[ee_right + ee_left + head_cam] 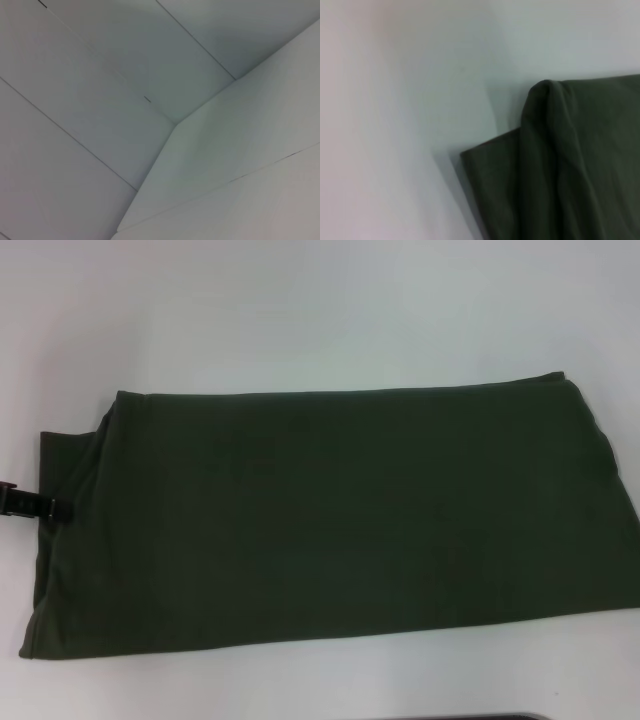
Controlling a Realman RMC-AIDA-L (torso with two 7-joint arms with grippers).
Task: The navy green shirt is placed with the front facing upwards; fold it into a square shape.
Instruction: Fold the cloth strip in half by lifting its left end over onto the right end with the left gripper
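Note:
The navy green shirt (330, 515) lies on the white table (300, 310), folded into a long rectangle running left to right. Only plain green cloth faces up; the lettering and collar are hidden. A lower layer sticks out at its left end (60, 455). My left gripper (32, 502) shows only as a small black part at the shirt's left edge, reaching onto the cloth. The left wrist view shows that left end of the shirt (560, 170), with a rounded fold lying over a flat layer. My right gripper is out of view.
White table surface surrounds the shirt at the back and front. A dark strip (480, 717) shows at the bottom edge of the head view. The right wrist view shows only white panels with seams (150, 100).

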